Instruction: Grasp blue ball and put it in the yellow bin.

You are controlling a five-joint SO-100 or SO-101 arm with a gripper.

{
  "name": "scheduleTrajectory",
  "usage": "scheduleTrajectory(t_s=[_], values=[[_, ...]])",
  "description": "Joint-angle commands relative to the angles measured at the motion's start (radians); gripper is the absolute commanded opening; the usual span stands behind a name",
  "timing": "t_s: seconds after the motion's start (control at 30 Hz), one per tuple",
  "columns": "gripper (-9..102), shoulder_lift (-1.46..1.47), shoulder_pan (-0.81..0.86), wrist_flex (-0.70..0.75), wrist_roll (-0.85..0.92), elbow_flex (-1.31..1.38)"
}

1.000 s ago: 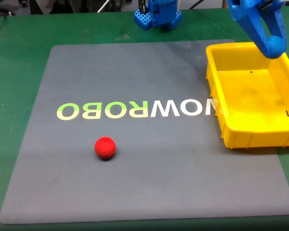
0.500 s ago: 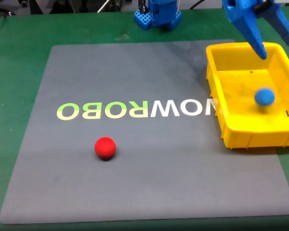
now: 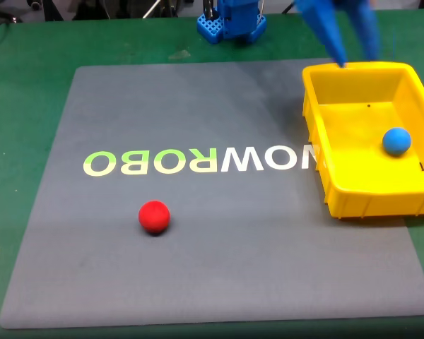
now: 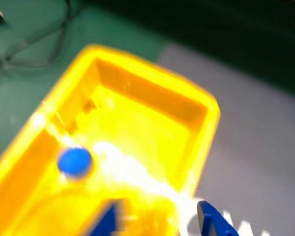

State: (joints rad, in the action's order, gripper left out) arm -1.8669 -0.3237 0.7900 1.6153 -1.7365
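The blue ball lies inside the yellow bin, near its right wall in the fixed view. In the wrist view the blue ball rests on the floor of the yellow bin, left of centre. My blue gripper hangs open above the bin's far rim, its two fingers apart and holding nothing. Both fingertips show at the bottom edge of the wrist view, spread, with the gripper over the bin's far-left corner.
A red ball sits on the grey mat left of centre, below the ROBOWORLD-style lettering. The arm's blue base stands at the mat's far edge. Green table surrounds the mat.
The gripper opened and let go of the blue ball, which dropped into the yellow bin and settled near its right wall. The gripper then rose and swung left toward the far rim.
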Motion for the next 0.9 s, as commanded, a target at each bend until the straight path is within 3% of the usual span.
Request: scheduleTrajectory(t_s=[0.0, 0.2, 0.37, 0.63, 0.8, 0.87], values=[[0, -0.328, 0.097, -0.032, 0.029, -0.356], [0, -0.767, 0.265, -0.043, 0.12, -0.922], [0, -0.982, 0.331, 0.009, 0.121, -1.158], [0, -1.243, 0.383, 0.256, 0.104, -1.328], [0, -1.45, 0.391, 0.549, 0.106, -1.362], [0, -1.457, 0.377, 0.584, 0.064, -1.364]])
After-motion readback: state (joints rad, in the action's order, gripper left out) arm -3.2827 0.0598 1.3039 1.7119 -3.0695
